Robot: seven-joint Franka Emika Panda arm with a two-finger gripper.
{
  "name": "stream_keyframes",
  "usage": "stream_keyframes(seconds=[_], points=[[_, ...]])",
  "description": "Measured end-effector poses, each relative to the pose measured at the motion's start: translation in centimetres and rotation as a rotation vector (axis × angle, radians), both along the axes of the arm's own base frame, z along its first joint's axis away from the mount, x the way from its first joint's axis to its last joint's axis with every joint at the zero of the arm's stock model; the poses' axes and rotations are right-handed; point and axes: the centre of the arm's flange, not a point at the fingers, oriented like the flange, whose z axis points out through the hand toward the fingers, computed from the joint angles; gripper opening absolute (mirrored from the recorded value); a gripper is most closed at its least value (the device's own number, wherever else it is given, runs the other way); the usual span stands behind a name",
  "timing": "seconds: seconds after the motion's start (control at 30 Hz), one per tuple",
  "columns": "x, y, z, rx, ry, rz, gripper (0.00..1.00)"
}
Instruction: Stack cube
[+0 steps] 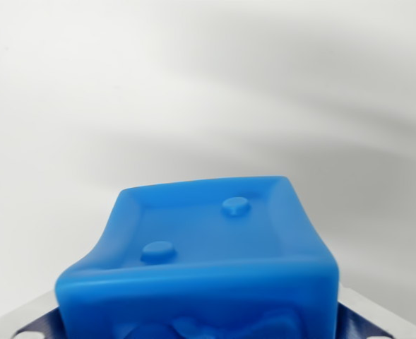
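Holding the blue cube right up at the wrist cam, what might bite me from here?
The blue cube fills the lower frame, so it hides whatever lies beneath; no target cube is visible, and alignment would be blind. Its sides look bowed and soft, so it may sit skewed in the grasp. The fingers are barely visible, so grip security cannot be confirmed.

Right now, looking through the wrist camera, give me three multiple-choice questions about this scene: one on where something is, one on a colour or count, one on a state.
1. Where in the wrist view is the cube?
A. Top left
B. Bottom centre
C. Far right edge

2. How many round bumps show on its upper face?
A. Two
B. Four
C. None

3. How does the cube's shape look?
A. Crisp and square
B. Split in halves
C. Soft, sides bowed and corners rounded

Answers: 1 B, it fills the lower middle of the frame. 2 A, one bump sits nearer, one bump farther. 3 C, its edges curve inward.
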Motion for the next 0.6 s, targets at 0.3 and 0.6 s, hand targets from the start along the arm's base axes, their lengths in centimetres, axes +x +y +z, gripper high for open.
stream_keyframes(seconds=[0.3, 0.6], points=[[-0.1, -1.8, 0.3, 0.0, 0.001, -0.022, 0.0], [-0.2, -3.4, 0.6, 0.0, 0.001, -0.042, 0.0]])
